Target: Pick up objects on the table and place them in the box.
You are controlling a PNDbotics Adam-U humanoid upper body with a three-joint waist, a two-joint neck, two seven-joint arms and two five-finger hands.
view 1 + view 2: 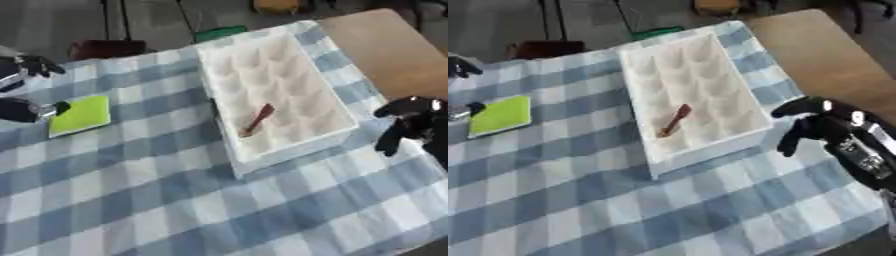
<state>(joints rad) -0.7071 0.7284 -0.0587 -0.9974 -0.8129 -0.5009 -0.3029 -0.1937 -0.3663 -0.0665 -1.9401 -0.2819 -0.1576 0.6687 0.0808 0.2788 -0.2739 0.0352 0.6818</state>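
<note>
A white box (278, 95) with moulded hollows is being kept near the middle of the worktop (175, 200), which is covered by a blue-and-white checked cloth. A slim reddish-brown object (258, 120) is being held inside it, lying slanted across the hollows toward the box's 6 o'clock end, so that piece is judged to be already delivered.

At about 9 o'clock from the box, well apart from it, a flat yellow-green object (80, 115) is lying on the cloth; it is judged to be what is left to collect. The left robot hand (26, 110) is being held just beside its 9 o'clock edge, probably to start a grasp, and its fingers are spread wide apart.

The right robot hand (820, 125) is being held beyond the box's 3 o'clock side, fingers relaxed and drooping, nothing clasped, clear of the box and apparently idle.
</note>
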